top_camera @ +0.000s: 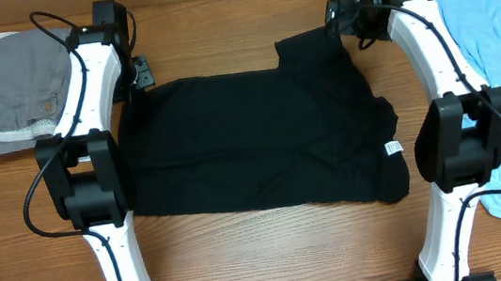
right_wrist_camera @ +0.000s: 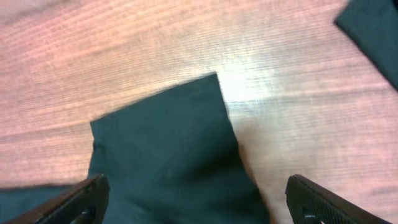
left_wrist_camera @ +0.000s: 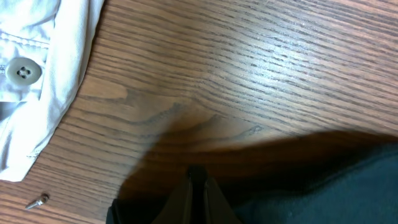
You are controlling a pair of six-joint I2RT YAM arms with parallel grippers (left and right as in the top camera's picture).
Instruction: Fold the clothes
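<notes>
Overhead view: a wooden table carries a black T-shirt spread roughly flat in the middle, between the two arms. Its bottom hem is toward the left and its sleeves toward the right. The near right part is bunched in a few folds, and one sleeve juts out at the far right.

A light-blue tee lies crumpled along the right edge of the table, partly under the right arm. A grey garment sits in a heap at the far left, well apart from the black shirt.

The left gripper is down at the far left corner of the black shirt. In its own wrist view the fingers are pressed together with no gap, right at the edge of the dark cloth — whether any cloth is pinched between them cannot be told.

The right gripper hangs over the far right sleeve. From its wrist camera the jaws stand wide apart with nothing held, and the flat black sleeve lies on the wood below them.

A small white label shows on the shirt near its right edge. In the left wrist view a pale cloth with a button lies at the left — and a tiny screw rests on the wood just near it.
</notes>
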